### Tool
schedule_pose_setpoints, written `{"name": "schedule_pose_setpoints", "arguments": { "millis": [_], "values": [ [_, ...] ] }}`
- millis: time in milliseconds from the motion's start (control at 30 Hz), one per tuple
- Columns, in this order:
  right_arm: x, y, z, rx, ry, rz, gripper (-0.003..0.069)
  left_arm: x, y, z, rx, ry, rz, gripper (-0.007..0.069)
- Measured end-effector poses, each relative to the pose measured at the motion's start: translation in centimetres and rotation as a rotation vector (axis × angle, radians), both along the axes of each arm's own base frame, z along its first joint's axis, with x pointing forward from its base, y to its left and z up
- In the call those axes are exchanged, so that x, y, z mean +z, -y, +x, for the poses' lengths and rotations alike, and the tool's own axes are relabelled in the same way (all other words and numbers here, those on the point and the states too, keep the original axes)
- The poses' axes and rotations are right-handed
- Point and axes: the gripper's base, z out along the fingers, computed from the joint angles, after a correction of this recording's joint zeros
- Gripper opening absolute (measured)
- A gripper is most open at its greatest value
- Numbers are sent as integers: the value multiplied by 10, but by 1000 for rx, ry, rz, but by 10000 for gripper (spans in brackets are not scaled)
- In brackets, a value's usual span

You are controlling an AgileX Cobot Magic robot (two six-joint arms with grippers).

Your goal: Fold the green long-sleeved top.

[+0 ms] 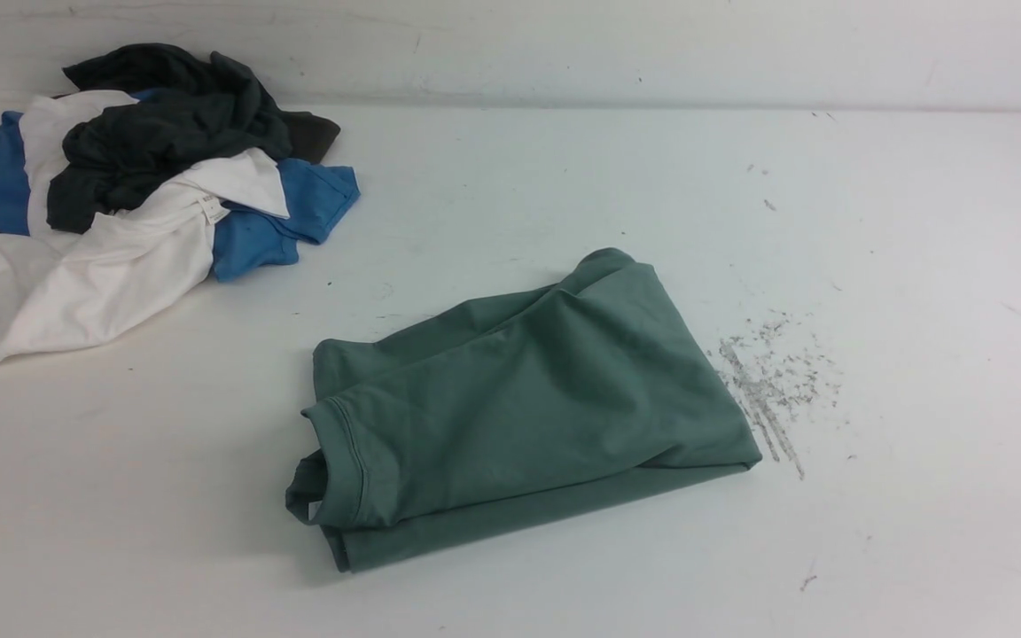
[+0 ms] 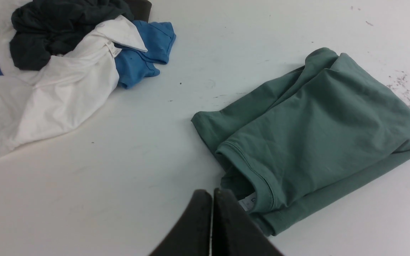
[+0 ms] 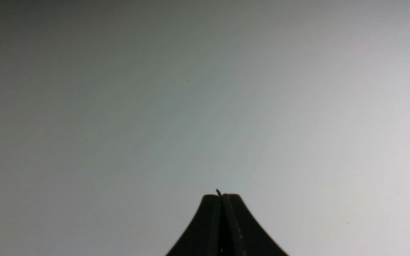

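1. Looking forward in the front view, the green long-sleeved top [image 1: 528,399] lies folded into a compact, roughly rectangular bundle near the middle of the white table [image 1: 918,266]. Its ribbed neck band [image 1: 333,470] faces the robot's left and sits at the near-left corner of the bundle. A patch of grey scuff marks [image 1: 772,390] lies on the table just beside the bundle's right edge. At the far left a heap of clothes rests well apart from the top: a dark grey garment [image 1: 165,124] on top, a blue garment [image 1: 280,221] beneath it, and a white garment [image 1: 94,275] spreading toward the near side. Neither arm appears in this view.

2. Left wrist view: the left gripper [image 2: 212,193] has its two black fingers pressed together, clenched on nothing. Its tips hover well above the green long-sleeved top [image 2: 315,124], touching nothing. A white neck tag [image 2: 248,203] shows inside the band. The dark grey garment [image 2: 59,28], blue garment [image 2: 141,53] and white garment [image 2: 48,99] lie farther off.

3. Right wrist view: the right gripper [image 3: 222,195] is likewise clenched and empty, fingers meeting in a thin seam. Only a plain pale surface shows beyond it; the top is out of this view.
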Motion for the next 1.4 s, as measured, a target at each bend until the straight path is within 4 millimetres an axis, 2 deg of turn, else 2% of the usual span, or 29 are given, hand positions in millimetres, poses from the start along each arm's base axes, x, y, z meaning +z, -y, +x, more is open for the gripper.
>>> {"name": "schedule_pose_setpoints", "arguments": {
  "millis": [133, 200, 233, 267, 300, 333, 400, 433, 467, 533, 600, 1400],
  "values": [
    [0, 0, 0, -1, 0, -1, -14, -14, -4, -7, 19, 115, 11, -3],
    [0, 0, 0, -1, 0, -2, -14, -37, -10, -15, 81, 196, 7, -3],
    [0, 0, 0, -1, 0, -2, -14, -40, -10, -17, 88, 199, 3, -3],
    [0, 0, 0, -1, 0, -2, -14, -64, -13, -18, 133, 220, 12, -3],
    [0, 0, 0, -1, 0, -2, -14, -70, -13, -19, 143, 225, 16, -3],
    [0, 0, 0, -1, 0, -2, -14, -95, -16, -21, 177, 246, 38, -3],
    [0, 0, 0, -1, 0, -2, -14, -124, -18, -23, 205, 271, 58, -3],
    [0, 0, 0, -1, 0, -2, -14, -127, -18, -24, 207, 272, 59, -3],
    [0, 0, 0, -1, 0, -2, -14, -148, -18, -23, 214, 264, 66, -3],
    [0, 0, 0, -3, 0, -2, -14, -168, -19, -21, 214, 239, 71, -3],
    [0, 0, 0, -3, 0, -2, -14, -177, -19, -21, 211, 203, 75, -3],
    [0, 0, -1, -7, 1, -2, -14, -181, -18, -22, 198, 167, 78, -3]
  ]
}}
